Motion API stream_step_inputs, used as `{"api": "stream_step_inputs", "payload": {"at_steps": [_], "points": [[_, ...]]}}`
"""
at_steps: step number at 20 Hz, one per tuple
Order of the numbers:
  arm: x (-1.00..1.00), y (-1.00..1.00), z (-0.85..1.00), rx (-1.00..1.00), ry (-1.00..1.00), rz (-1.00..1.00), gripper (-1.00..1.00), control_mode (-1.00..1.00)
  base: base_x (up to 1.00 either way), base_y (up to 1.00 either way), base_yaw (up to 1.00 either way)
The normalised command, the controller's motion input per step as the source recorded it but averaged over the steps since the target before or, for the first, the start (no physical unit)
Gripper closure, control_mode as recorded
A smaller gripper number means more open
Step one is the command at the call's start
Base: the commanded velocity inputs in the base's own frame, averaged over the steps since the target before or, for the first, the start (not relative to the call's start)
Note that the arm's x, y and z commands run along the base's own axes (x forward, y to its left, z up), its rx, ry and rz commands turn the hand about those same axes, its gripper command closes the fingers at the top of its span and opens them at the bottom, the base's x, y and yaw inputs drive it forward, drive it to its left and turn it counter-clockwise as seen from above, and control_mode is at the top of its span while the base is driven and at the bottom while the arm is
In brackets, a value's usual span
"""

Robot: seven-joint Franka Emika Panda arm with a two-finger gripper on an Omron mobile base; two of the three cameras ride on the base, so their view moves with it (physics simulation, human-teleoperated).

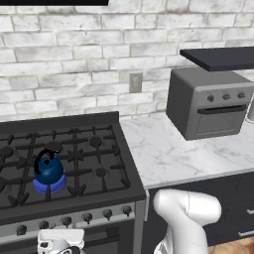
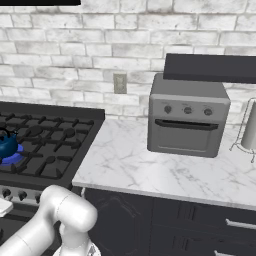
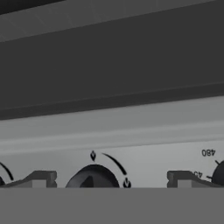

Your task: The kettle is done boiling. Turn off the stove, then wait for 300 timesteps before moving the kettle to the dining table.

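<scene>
Kettle (image 1: 48,168) sits on the stove (image 1: 94,154), front-middle burner, blue flame ring under it. Pincer (image 3: 109,181) is low at the stove's front panel, jaws spread wide, holding nothing. In the hand view one knob (image 3: 92,178) sits between the two finger tips (image 3: 40,179); looks off-centre to the left, but the knob is cut off at the bottom so contact is unclear. From the hand (image 1: 59,242) in the left base view, the kettle is at about 12 o'clock, well apart. Toaster oven (image 1: 211,101) on the counter (image 1: 173,154) at 2 o'clock.
</scene>
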Motion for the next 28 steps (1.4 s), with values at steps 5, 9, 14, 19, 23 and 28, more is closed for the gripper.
{"api": "stream_step_inputs", "payload": {"at_steps": [5, 9, 14, 19, 23, 28], "points": [[0.13, -0.05, 0.0, 0.0, 0.0, 0.0, -1.0, -1.0, 0.0, 0.0, 0.0], [0.11, -0.06, 0.0, 0.0, 0.0, 0.01, -1.0, -1.0, 0.0, 0.0, 0.0], [0.05, -0.16, 0.0, 0.0, -0.06, 0.06, -1.0, -1.0, 0.0, 0.0, 0.0], [-0.01, -0.32, 0.11, 0.05, -0.12, 0.13, -1.0, -1.0, 0.0, 0.0, 0.0], [0.04, -0.13, 0.01, 0.03, -0.04, 0.13, -1.0, -1.0, 0.0, 0.0, 0.0], [0.2, 0.01, -0.02, 0.0, 0.0, 0.09, -1.0, -1.0, 0.0, 0.0, 0.0]]}}
